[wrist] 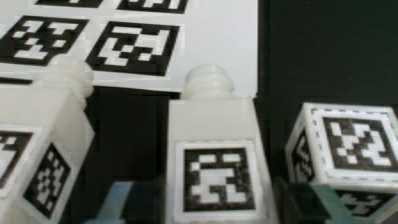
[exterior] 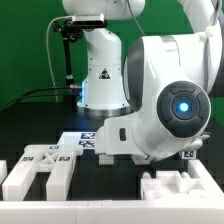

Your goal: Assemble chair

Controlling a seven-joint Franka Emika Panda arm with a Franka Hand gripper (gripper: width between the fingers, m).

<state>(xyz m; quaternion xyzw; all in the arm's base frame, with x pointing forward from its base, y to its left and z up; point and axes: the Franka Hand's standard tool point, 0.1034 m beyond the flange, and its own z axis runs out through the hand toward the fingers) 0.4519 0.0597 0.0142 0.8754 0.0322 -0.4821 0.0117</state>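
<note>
Chair parts (exterior: pixel 35 172) lie loose on the black table (exterior: pixel 30 125). One cluster sits at the exterior view's left and another piece (exterior: pixel 178 186) at the exterior view's right, with the marker board (exterior: pixel 85 140) between and behind them. The arm (exterior: pixel 165 90) hides the working spot in that view

In the wrist view the gripper (wrist: pixel 210 205) straddles the ribbed-peg leg bar (wrist: pixel 214 150), one fingertip (wrist: pixel 121 205) on each side at a narrow setting. It cannot be told whether the pads actually press the bar

Likely risks:
- The round-tipped leg bar (wrist: pixel 45 130) and the tagged block (wrist: pixel 350 150) stand just beside the straddled bar. A finger that moves slightly off line would probably nudge one of them over or out of place
- If the pads press the bar unevenly, the bar may twist or tip
- The plastic looks smooth, so a grip far from the bar's middle could let it swing or slip when it is lifted

Counted in the wrist view:
- two leg bars
- one block
- four tags on the marker board, some partly cut off
- two fingertips

Counted in the exterior view:
- one arm
- two groups of white parts, whose separate pieces cannot be counted surely
</note>
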